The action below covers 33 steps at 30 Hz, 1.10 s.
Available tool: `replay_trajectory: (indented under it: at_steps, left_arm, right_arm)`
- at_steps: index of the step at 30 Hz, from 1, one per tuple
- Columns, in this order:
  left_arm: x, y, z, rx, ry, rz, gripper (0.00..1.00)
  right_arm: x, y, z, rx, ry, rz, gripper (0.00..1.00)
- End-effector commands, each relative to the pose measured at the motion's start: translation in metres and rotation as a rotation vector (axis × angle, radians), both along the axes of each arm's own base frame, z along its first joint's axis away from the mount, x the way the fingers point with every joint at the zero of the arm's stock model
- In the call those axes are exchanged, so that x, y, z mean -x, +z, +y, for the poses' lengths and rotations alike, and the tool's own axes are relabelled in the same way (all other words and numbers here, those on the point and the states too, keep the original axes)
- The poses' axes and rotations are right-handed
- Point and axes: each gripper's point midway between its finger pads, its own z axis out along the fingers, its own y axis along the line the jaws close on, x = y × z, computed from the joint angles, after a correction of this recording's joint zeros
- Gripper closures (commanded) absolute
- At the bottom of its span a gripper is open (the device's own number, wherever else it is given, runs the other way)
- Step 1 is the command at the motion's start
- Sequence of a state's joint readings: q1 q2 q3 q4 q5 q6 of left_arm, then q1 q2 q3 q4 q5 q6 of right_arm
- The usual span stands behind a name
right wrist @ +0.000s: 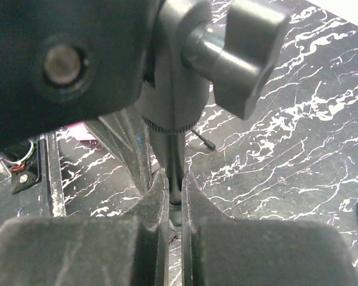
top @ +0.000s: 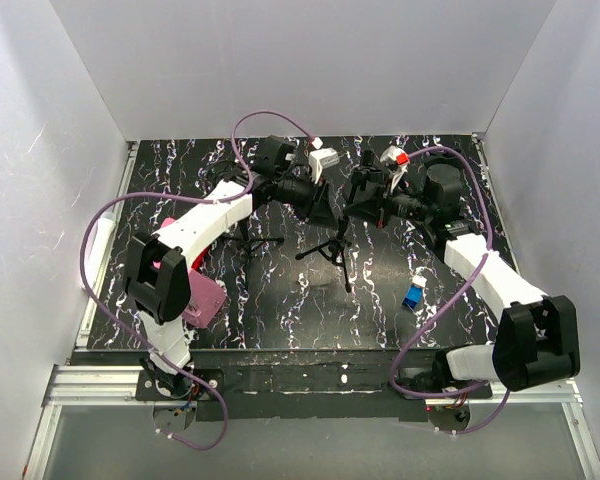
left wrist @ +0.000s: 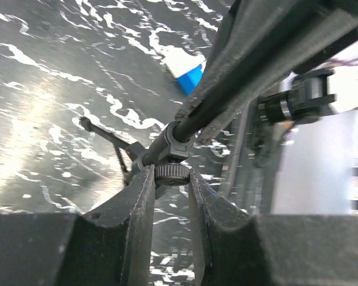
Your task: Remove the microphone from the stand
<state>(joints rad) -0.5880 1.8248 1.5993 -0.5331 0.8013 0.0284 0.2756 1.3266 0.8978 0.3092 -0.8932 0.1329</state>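
A black tripod stand (top: 332, 250) stands mid-table between both arms. At its top sits a dark head (right wrist: 167, 65) with a large clamp knob (right wrist: 244, 53); I cannot separate the microphone from its holder there. My left gripper (left wrist: 172, 176) is shut on a small knurled knob (left wrist: 172, 172) at the joint low on the stand's pole (left wrist: 194, 119), one finger on each side. My right gripper (right wrist: 175, 179) is shut on the thin pole (right wrist: 173, 149) just under the head. In the top view the left gripper (top: 323, 207) and right gripper (top: 367, 203) meet above the tripod legs.
A blue and white block (top: 413, 294) lies on the black marbled table (top: 280, 310) right of the stand, also seen as the blue block (left wrist: 190, 76). A pink object (top: 202, 296) sits near the left arm. More thin black legs (top: 252, 240) spread left of the stand. White walls enclose the table.
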Motion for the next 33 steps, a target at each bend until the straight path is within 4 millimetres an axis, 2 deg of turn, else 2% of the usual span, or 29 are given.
replay_trajectory:
  at_steps: [1, 3, 5, 10, 12, 13, 14, 17, 19, 22, 24, 25, 29, 33]
  left_arm:
    - [-0.002, 0.032, 0.002, 0.105, 0.043, 0.279, 1.00]
    - [-0.002, 0.028, 0.003, 0.115, 0.063, 0.383, 1.00]
    - [-0.001, 0.032, 0.001, 0.121, 0.058, 0.451, 1.00]
    - [0.003, 0.047, -0.007, 0.171, -0.043, 0.531, 1.00]
    - [0.004, 0.046, -0.008, 0.178, -0.059, 0.546, 1.00]
    - [-0.003, 0.040, -0.009, 0.162, -0.019, 0.521, 0.96]
    - [-0.016, 0.031, -0.006, 0.116, 0.072, 0.455, 0.71]
    - [-0.047, 0.013, 0.008, 0.015, 0.233, 0.230, 0.41]
    - [-0.056, 0.006, 0.018, -0.037, 0.220, 0.046, 0.24]
    - [-0.054, 0.008, 0.028, -0.084, 0.119, -0.312, 0.20]
    - [-0.045, 0.015, 0.029, -0.094, 0.056, -0.538, 0.18]
    - [-0.033, 0.016, 0.027, -0.103, -0.010, -0.636, 0.18]
    - [0.003, 0.012, 0.022, -0.109, -0.195, -0.836, 0.18]
    - [0.019, 0.008, 0.017, -0.111, -0.275, -0.954, 0.23]
  right_arm:
    - [0.035, 0.023, 0.006, -0.031, 0.121, -0.037, 0.99]
    - [0.036, 0.023, 0.006, -0.031, 0.123, -0.042, 0.99]
    - [0.037, 0.023, 0.006, -0.030, 0.121, -0.040, 0.99]
    - [0.039, 0.020, 0.004, -0.027, 0.118, -0.030, 0.99]
    - [0.039, 0.019, 0.005, -0.026, 0.118, -0.027, 0.99]
    - [0.039, 0.019, 0.005, -0.025, 0.117, -0.026, 0.99]
    - [0.039, 0.018, 0.004, -0.023, 0.114, -0.023, 0.99]
    - [0.037, 0.015, 0.004, -0.021, 0.106, -0.004, 0.99]
    - [0.035, 0.009, 0.005, -0.020, 0.101, 0.027, 0.99]
    - [0.032, 0.004, 0.006, -0.026, 0.099, 0.068, 0.99]
    - [0.031, 0.001, 0.007, -0.029, 0.096, 0.087, 0.99]
    - [0.031, 0.001, 0.008, -0.028, 0.097, 0.089, 0.99]
    - [0.028, -0.002, 0.008, -0.028, 0.092, 0.102, 0.99]
    - [0.028, -0.002, 0.008, -0.029, 0.094, 0.105, 0.99]
